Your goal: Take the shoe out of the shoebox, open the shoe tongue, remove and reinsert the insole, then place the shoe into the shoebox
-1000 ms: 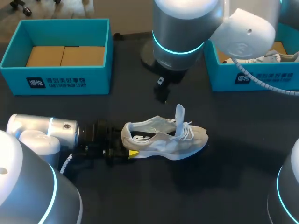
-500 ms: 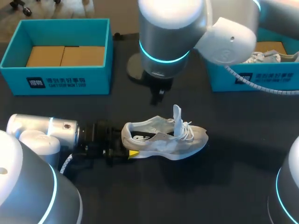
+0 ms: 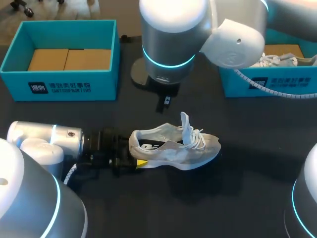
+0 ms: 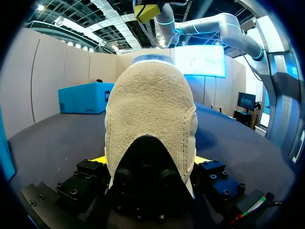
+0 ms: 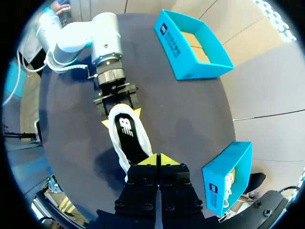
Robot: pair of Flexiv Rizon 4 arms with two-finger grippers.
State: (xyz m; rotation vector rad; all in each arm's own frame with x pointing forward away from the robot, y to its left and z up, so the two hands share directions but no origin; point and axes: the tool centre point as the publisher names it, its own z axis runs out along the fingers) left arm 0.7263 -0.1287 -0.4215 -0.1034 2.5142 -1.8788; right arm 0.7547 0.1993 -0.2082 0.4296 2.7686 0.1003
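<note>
A pale grey shoe (image 3: 173,147) stands on the dark table, toe to the right, its tongue (image 3: 185,127) raised upright. The black insole (image 5: 127,130) shows inside it. My left gripper (image 3: 132,161) lies low at the heel. It is open, and the heel (image 4: 150,119) sits between its yellow fingertips (image 4: 97,160). My right gripper (image 5: 156,161) hangs above the shoe with its yellow tips pressed together on nothing. In the head view the right gripper (image 3: 166,101) is just behind the shoe.
A teal shoebox (image 3: 59,87) with a cardboard floor stands at the back left. A second teal box (image 3: 267,85) at the back right holds another shoe (image 3: 280,60). My right arm's big elbow looms over the table's back middle.
My right gripper has shut. The right arm has drifted left over the table. The tongue leans slightly more to the left. Left arm and shoe have stayed put.
</note>
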